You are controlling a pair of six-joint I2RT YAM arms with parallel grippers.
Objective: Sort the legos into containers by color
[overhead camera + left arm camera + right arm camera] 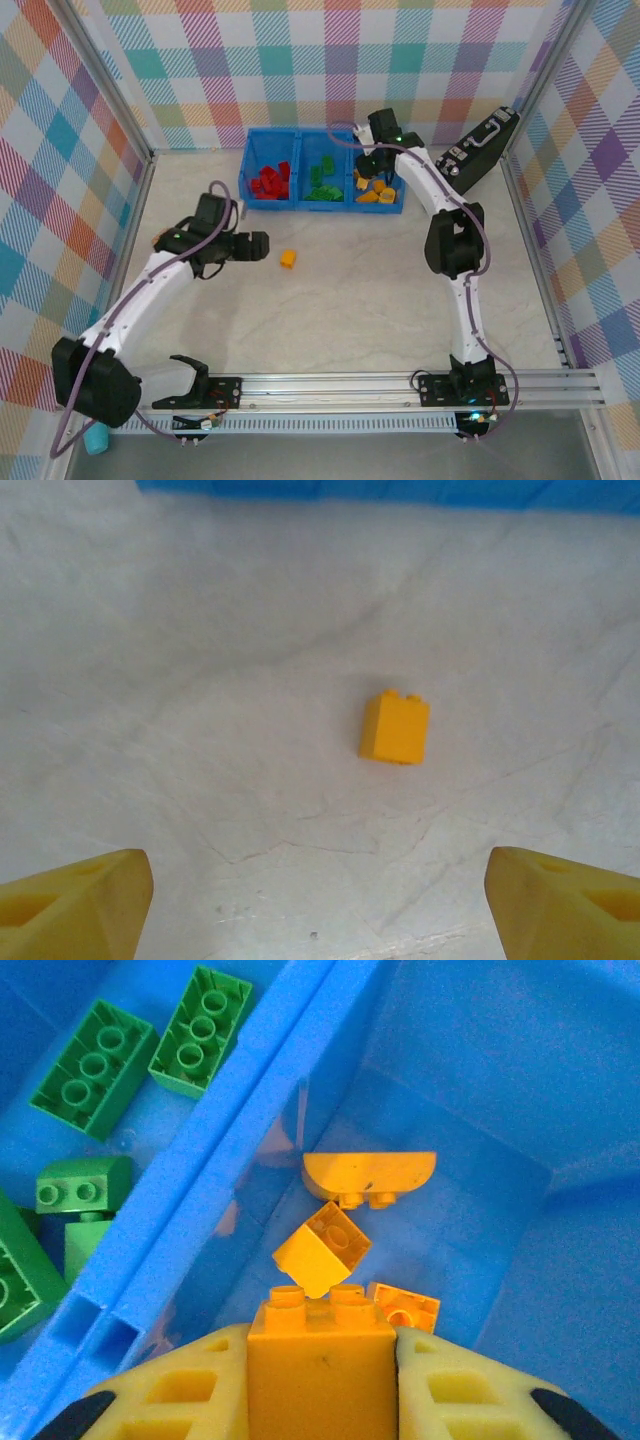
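A single yellow lego (288,259) (395,727) lies on the table in front of the blue tray (320,208). My left gripper (262,245) (320,900) is open just left of it, the brick ahead of the fingertips and apart from them. The tray's containers hold red legos (270,180) on the left, green legos (322,178) (95,1065) in the middle, and yellow-orange legos (375,190) (370,1175) on the right. My right gripper (375,165) (320,1360) hangs over the right container, shut on a yellow-orange brick (320,1380) with its studs pointing forward.
A black briefcase (480,150) leans at the back right, beside the tray. The tray's divider wall (220,1170) runs just left of my right gripper. A metal rail (400,385) spans the near edge, and checked walls enclose the table.
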